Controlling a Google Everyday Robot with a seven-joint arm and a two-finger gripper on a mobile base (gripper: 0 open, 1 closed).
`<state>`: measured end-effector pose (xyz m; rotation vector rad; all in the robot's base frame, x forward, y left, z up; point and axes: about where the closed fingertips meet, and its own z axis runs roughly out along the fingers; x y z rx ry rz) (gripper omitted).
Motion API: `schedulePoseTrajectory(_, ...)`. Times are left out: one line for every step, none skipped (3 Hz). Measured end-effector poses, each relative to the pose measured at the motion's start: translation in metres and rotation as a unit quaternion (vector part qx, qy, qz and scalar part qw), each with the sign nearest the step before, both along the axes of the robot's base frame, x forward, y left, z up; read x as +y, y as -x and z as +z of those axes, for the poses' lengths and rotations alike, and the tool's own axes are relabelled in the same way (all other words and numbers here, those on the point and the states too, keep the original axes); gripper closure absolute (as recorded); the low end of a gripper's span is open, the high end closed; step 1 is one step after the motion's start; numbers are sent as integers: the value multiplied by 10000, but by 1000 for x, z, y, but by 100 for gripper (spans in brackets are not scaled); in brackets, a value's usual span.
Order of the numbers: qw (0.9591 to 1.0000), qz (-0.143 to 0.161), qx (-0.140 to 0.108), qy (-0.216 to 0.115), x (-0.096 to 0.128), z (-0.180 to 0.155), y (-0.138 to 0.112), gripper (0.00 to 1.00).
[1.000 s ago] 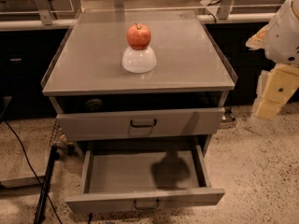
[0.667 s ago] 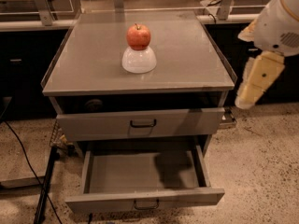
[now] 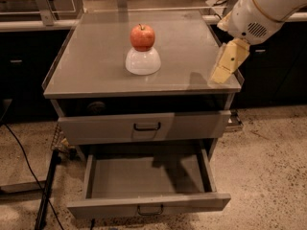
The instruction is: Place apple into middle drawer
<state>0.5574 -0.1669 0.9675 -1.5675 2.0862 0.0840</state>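
The claw (image 3: 221,72) hangs at the right near corner of the worktop (image 3: 192,42), pointing down and to the left from the white arm (image 3: 261,8) that comes in from the upper right. It carries nothing. From this angle I cannot tell whether it is set wide or narrow, and it appears to hover well above the worktop's edge rather than rest on it, though that is hard to judge. The apple (image 3: 142,36) is well apart from it, to the left and a little farther back, sitting upright with its stem up on a white upturned bowl (image 3: 143,62) near the middle of the worktop. Below, the upper drawer (image 3: 105,127) is closed, while the middle drawer (image 3: 110,206) beneath it is pulled out toward the near side and shows a bare floor. By my reading the step in hand is the reach for the apple, with the grasp not yet made. The next move calls for crossing left over the worktop, closing on the apple without tipping it off its rounded perch, then lifting it clear and lowering it into the open drawer.
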Motion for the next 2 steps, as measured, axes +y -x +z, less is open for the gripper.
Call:
schedulePoseTrajectory(10000, 3, 2, 0, 0, 0, 0, 0)
schedulePoseTrajectory(9998, 61, -79, -176, 17, -6, -20, 0)
